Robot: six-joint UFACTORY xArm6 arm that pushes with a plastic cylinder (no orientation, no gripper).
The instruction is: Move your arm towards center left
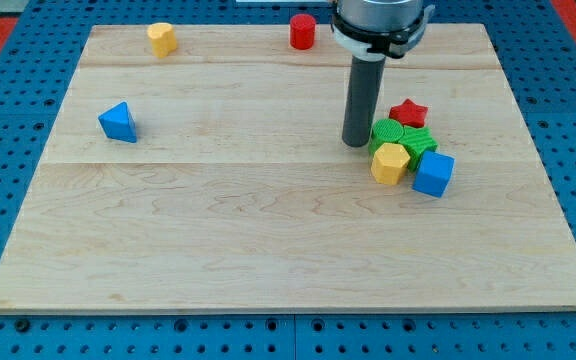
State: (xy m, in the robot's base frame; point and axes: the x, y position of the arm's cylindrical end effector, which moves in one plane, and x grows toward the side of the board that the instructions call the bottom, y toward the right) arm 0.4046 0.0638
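Observation:
My tip (356, 142) rests on the wooden board (268, 220) right of centre, just left of a cluster of blocks. The cluster holds a red star (408, 111), green blocks (402, 135), a yellow pentagon-like block (389, 163) and a blue cube (433, 174). The tip stands right beside the green block's left edge. A blue triangular block (118, 122) lies at the view's centre left. A yellow block (162, 38) sits at the top left. A red cylinder (302, 31) sits at the top middle.
The board lies on a blue perforated table (8, 80). The arm's body (378, 20) hangs over the board's top edge, right of the red cylinder.

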